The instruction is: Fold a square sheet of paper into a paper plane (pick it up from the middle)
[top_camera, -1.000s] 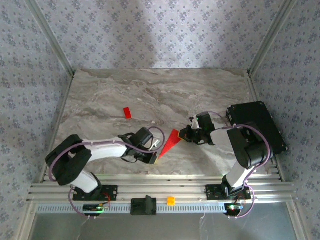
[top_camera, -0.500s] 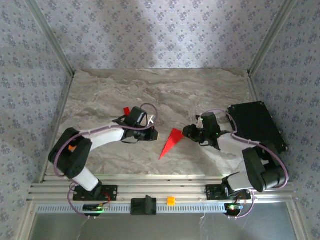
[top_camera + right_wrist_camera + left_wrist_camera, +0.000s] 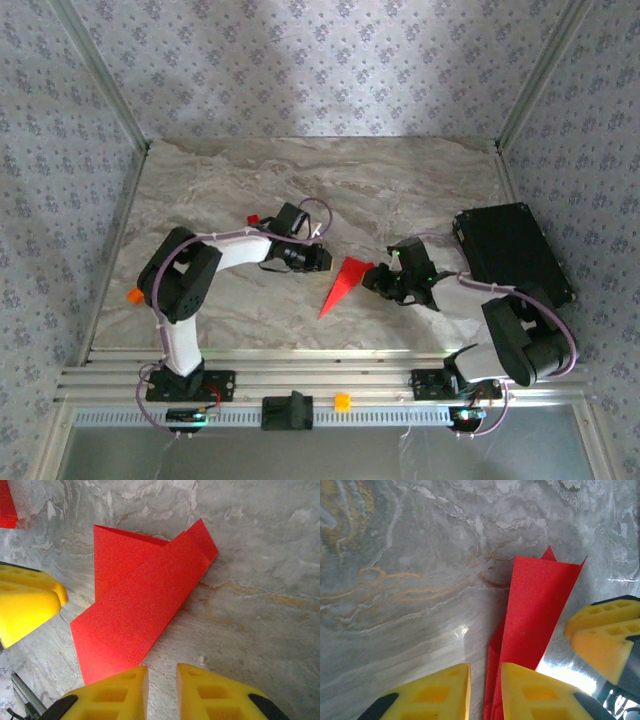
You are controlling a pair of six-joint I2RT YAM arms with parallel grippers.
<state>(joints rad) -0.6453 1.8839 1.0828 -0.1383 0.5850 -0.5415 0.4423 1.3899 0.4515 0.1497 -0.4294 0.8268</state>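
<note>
The grey-veined marble table is carrying several things. The red paper, folded into a pointed wedge, is lying flat near the middle, its tip pointing toward the near edge. A small red block is sitting well to the paper's left and farther back, and a black box is resting along the right edge.

Side by side, the left arm and right arm pair white links with black joints, trailing lilac cables; yellow fingers bear gridded hollows.
</note>
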